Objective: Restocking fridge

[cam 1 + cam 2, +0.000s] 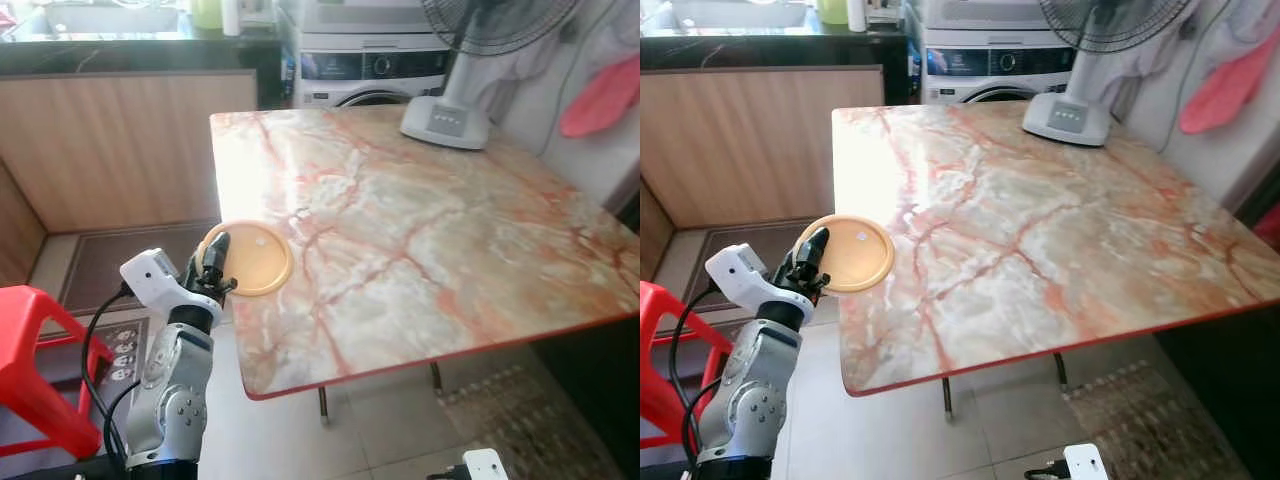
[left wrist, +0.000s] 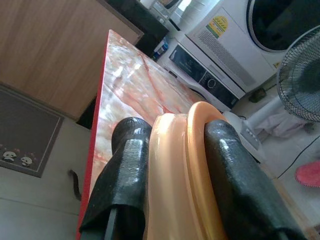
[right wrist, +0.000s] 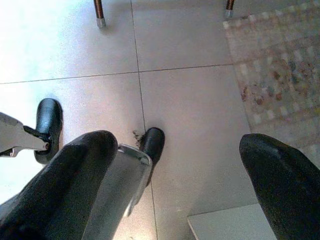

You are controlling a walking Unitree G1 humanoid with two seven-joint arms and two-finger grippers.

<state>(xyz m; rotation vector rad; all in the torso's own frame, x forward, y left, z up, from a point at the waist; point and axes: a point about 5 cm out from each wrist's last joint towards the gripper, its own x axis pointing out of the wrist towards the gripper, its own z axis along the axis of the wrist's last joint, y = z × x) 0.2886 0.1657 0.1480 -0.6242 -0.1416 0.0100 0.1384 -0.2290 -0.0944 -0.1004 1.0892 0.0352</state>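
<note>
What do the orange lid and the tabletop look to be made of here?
Lid: likely plastic, semi-translucent orange with a moulded rim, seen edge-on between the left gripper fingers. Table: glossy marble-patterned top with pink veins and window glare; the thin red edge suggests a printed or laminated sheet, not stone, though that is uncertain.
</note>
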